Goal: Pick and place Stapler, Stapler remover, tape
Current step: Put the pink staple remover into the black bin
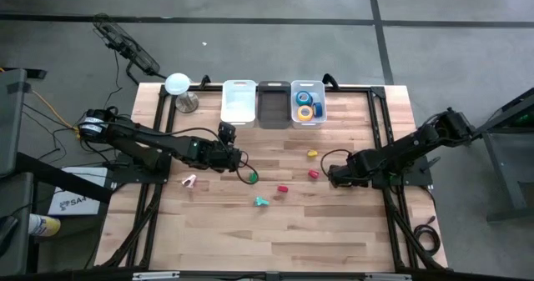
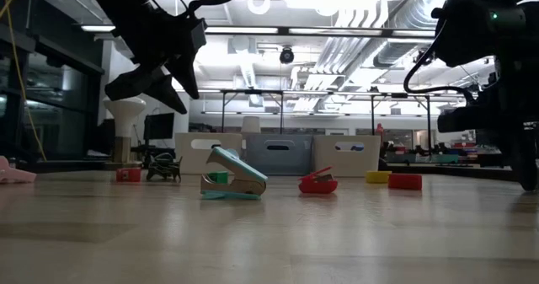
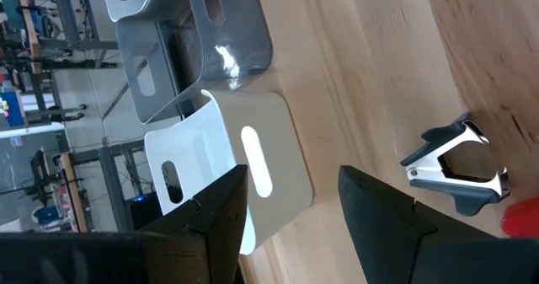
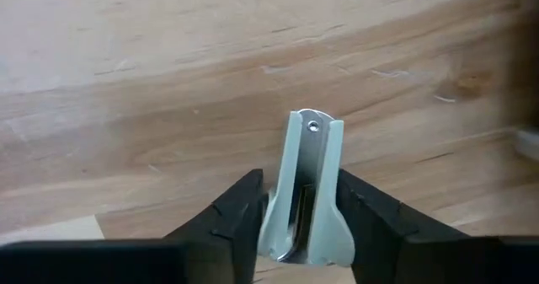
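My left gripper (image 1: 239, 158) (image 3: 290, 179) is open and raised over the table's left middle, holding nothing. Just beyond it a black stapler remover (image 1: 225, 131) (image 3: 455, 162) with silver claws rests on the wood. My right gripper (image 1: 332, 178) (image 4: 299, 191) is low over the table's right middle, shut on a small pale blue-grey stapler (image 4: 307, 174) remover. A teal stapler (image 1: 262, 202) (image 2: 233, 183) remover and a red stapler lie in the middle. Blue and yellow tape rolls (image 1: 305, 106) sit in the clear bin. My right gripper pinches the pale stapler remover by its two long sides (image 4: 278, 221), one finger (image 4: 240, 212) on each. The fingers lie along it, and its free end with a small hole (image 4: 313, 125) sticks out past the fingertips. Whether it is clear of the table, I cannot tell.
Three bins stand in a row at the far edge: white (image 1: 239, 102), grey (image 1: 274, 104) and clear (image 1: 294, 114). A white lamp (image 1: 178, 85) is at the far left corner. Small pieces lie about: pink (image 1: 190, 181), green (image 1: 250, 177), yellow (image 1: 313, 153), red (image 1: 314, 174).
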